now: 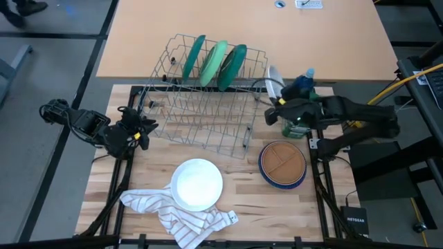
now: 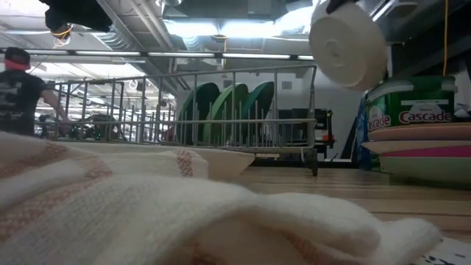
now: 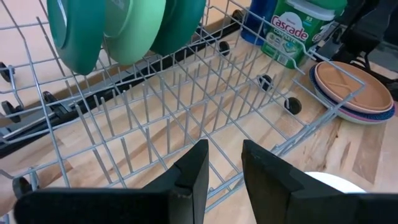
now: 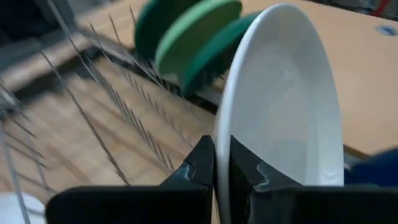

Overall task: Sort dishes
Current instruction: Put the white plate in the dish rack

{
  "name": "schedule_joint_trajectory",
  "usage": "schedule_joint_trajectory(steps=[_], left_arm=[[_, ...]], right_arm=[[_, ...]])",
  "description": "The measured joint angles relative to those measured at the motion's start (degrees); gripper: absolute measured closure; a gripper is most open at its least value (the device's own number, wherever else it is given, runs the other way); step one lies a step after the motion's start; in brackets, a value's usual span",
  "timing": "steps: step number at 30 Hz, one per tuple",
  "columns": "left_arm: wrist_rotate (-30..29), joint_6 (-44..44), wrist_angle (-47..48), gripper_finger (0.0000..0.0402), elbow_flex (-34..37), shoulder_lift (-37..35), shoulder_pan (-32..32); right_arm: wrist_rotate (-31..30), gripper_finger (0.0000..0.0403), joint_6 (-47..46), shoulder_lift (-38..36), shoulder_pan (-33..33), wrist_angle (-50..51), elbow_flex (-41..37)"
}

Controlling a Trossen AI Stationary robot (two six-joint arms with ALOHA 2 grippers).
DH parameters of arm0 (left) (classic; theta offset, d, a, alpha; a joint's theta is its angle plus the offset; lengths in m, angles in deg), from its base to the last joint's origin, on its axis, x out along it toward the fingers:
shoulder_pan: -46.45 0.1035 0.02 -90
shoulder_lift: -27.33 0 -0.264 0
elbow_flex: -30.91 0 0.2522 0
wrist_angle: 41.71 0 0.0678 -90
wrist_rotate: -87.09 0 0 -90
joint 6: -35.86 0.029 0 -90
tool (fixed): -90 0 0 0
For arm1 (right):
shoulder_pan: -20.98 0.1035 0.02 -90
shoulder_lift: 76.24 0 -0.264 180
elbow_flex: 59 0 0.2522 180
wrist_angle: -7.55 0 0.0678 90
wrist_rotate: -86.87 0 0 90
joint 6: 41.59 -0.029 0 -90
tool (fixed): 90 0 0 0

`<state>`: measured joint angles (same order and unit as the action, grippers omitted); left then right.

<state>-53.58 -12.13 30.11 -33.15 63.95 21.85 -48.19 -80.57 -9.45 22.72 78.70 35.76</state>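
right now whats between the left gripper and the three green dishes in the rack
Only empty rack tines, seen in the left wrist view, between the left gripper and the green dishes.

From table height you saw the striped cloth point(image 2: 184, 213) blurred across the foreground, hiding most of the white bowl point(image 2: 221, 160) behind it, while the stacked plates point(image 2: 423, 147) ran off the picture's edge and covered the foot of the Cascade container point(image 2: 412, 107). In the right wrist view the held white plate point(image 4: 286, 106) was cut off at the bottom edge and hid part of the green dishes point(image 4: 199, 37). Overhead, that plate point(image 1: 275, 81) showed to you only edge-on, and the arm covered most of the container.
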Motion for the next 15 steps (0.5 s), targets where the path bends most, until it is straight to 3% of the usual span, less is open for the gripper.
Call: schedule_joint_trajectory(steps=[7, 15], left_arm=[[-0.15, -0.3, -0.13, 0.0314, 0.02, 0.35, 0.0], [-0.18, -2.37, -0.15, 0.0314, 0.02, 1.01, 0.0]], right_arm=[[-0.31, 0.0386, 9.35, -11.3, -5.23, -29.13, -17.92], [12.64, 0.0386, 17.0, -16.01, -14.52, -67.12, -33.23]])
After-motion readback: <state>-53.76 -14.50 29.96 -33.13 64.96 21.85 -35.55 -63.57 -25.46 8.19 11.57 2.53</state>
